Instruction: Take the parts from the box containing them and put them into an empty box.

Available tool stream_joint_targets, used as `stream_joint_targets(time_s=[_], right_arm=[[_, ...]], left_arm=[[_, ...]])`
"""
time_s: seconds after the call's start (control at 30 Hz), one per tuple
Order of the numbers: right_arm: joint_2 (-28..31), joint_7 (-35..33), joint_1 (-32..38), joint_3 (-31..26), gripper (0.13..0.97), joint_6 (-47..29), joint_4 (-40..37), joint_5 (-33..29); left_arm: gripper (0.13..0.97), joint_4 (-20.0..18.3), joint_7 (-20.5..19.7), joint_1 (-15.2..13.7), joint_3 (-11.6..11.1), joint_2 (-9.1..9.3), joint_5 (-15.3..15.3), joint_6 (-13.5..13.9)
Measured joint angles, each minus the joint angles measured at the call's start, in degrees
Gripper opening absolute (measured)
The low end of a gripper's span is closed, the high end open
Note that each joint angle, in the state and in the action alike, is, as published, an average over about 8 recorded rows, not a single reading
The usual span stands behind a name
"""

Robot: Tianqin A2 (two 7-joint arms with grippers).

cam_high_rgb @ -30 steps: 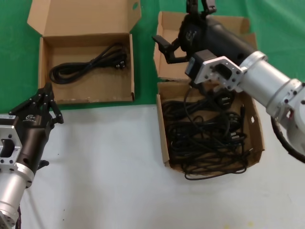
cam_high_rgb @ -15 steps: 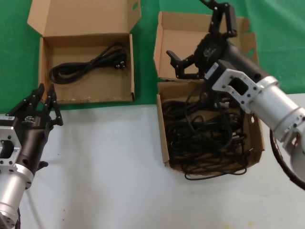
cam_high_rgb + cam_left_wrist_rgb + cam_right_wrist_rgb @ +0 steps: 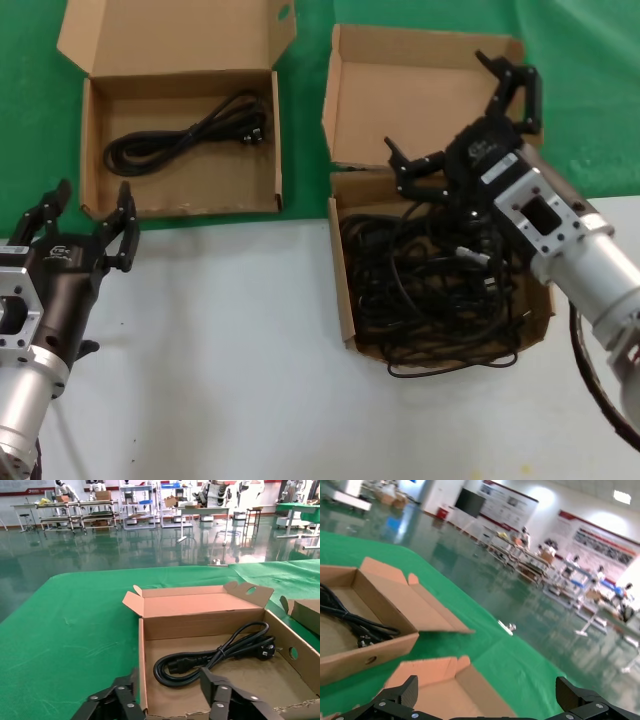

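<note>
at the right of the head view our right gripper hangs with its fingers spread wide and nothing between them, above the far edge of the full box, by its raised lid; the tangle of black cables fills that box, one loop spilling over the near wall onto the table; at upper left sits the other box, lid folded back, with one coiled cable already in it, so it is not truly empty; at lower left our left gripper waits just short of that box's near wall, fingers also spread, holding nothing; we judge we are at the reach for the next cable; the next move calls for lowering the right gripper into the tangle and closing on a single strand or plug, lest the whole knot lift together.
</note>
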Motion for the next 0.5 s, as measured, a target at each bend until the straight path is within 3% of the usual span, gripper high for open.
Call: stream_joint_targets(time_s=[0.5], right_arm=[[-0.03,10.28,-8.25,3.96,0.966,4.22,2.12,2.66]], left_arm=[[0.679,0.11,0.29,0.22,-0.08,0.03,-0.34,-0.35]])
